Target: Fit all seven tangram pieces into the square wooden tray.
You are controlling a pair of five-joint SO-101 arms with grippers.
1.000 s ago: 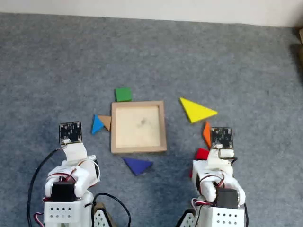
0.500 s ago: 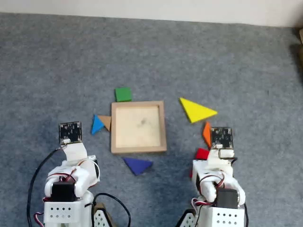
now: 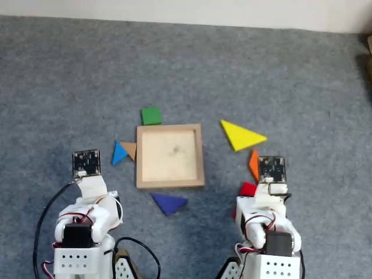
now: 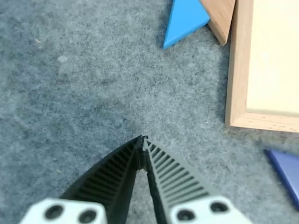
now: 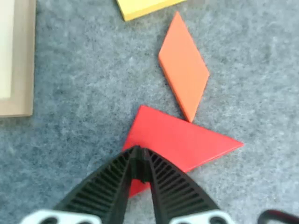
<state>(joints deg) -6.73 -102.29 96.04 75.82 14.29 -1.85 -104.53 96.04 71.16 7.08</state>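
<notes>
The left end effector [image 4: 142, 140] is pressed together, holding nothing, above the grey surface [image 4: 70, 93]. Ahead of it lie a light blue triangle [image 4: 184, 18] and a brown triangle [image 4: 220, 16], just beside the wooden tray [image 4: 238, 70]. The right end effector [image 5: 140, 150] is pressed together too, its tip over the red triangle [image 5: 187, 140]. The orange piece [image 5: 183, 65] lies just ahead.

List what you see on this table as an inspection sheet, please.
Surface: grey carpet.
Job's things: wooden tray holds no piece; green square, yellow triangle, orange parallelogram, red triangle, dark blue triangle, light blue triangle and brown triangle lie around it.
Clutter: nothing seen.
Grippers: left gripper shut over carpet; right gripper shut over the red triangle.
Cables: black cable loops beside the left arm's base.
Surroundings: pale strip along the far edge.
</notes>
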